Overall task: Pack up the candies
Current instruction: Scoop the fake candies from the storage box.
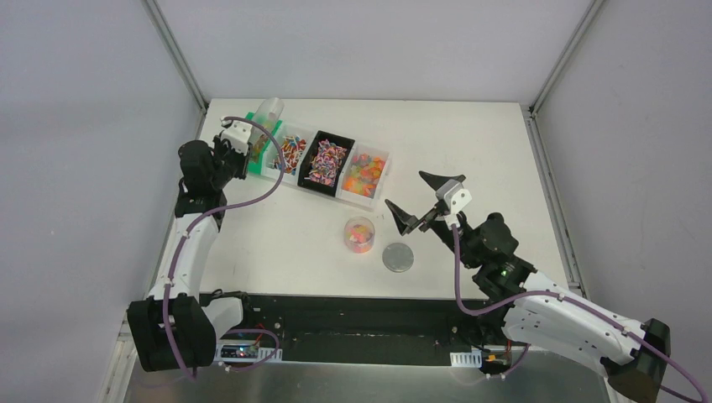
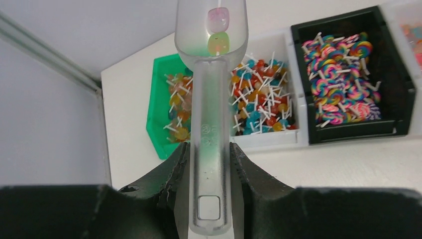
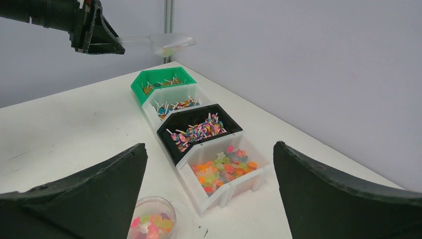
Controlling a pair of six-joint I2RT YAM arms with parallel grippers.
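My left gripper (image 1: 238,138) is shut on the handle of a clear plastic scoop (image 2: 211,189), held in the air above the far-left bins. The scoop's bowl (image 1: 267,112) holds two small candies (image 2: 218,31), one pink and one yellow-green. A small clear round jar (image 1: 359,234) partly filled with star-shaped gummy candies (image 3: 149,223) stands mid-table. My right gripper (image 1: 403,189) is open and empty, just right of the jar and above the table. In the right wrist view its jaws stand wide apart, framing the gummy bin (image 3: 224,169).
A row of bins runs along the back left: green (image 1: 254,126) and white (image 1: 290,154) with lollipops, black (image 1: 326,161) with swirl lollipops, white (image 1: 367,172) with gummies. A grey round lid disc (image 1: 398,257) lies near the front edge, right of the jar.
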